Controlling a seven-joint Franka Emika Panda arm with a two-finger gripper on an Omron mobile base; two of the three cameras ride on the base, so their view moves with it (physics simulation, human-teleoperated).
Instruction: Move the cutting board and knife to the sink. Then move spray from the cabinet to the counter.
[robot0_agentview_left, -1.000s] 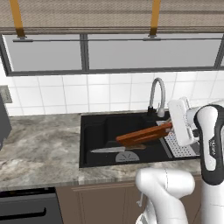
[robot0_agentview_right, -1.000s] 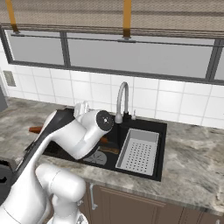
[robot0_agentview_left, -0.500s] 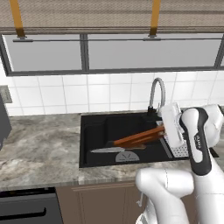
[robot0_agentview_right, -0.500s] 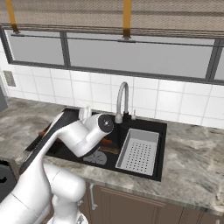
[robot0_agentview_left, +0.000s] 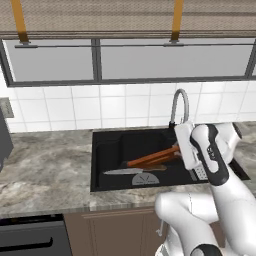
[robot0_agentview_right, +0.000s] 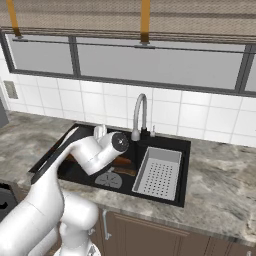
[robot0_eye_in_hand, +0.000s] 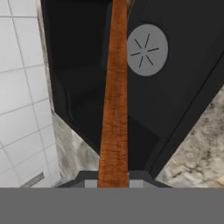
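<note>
— Where do we have the cutting board (robot0_agentview_left: 152, 158)?

— Inside the sink (robot0_agentview_left: 115, 150), tilted, the gripper (robot0_eye_in_hand: 113, 180) pinching its edge (the knife (robot0_agentview_left: 131, 171) lies flat on the basin floor beside the drain (robot0_eye_in_hand: 147, 50)).

cutting board (robot0_agentview_left: 152, 158): right end hidden behind the arm; seen edge-on, checker pattern not discernible
gripper (robot0_eye_in_hand: 113, 178): fingertips cut off at the hand view's bottom edge
sink (robot0_agentview_right: 172, 137): right part covered by the arm
</note>
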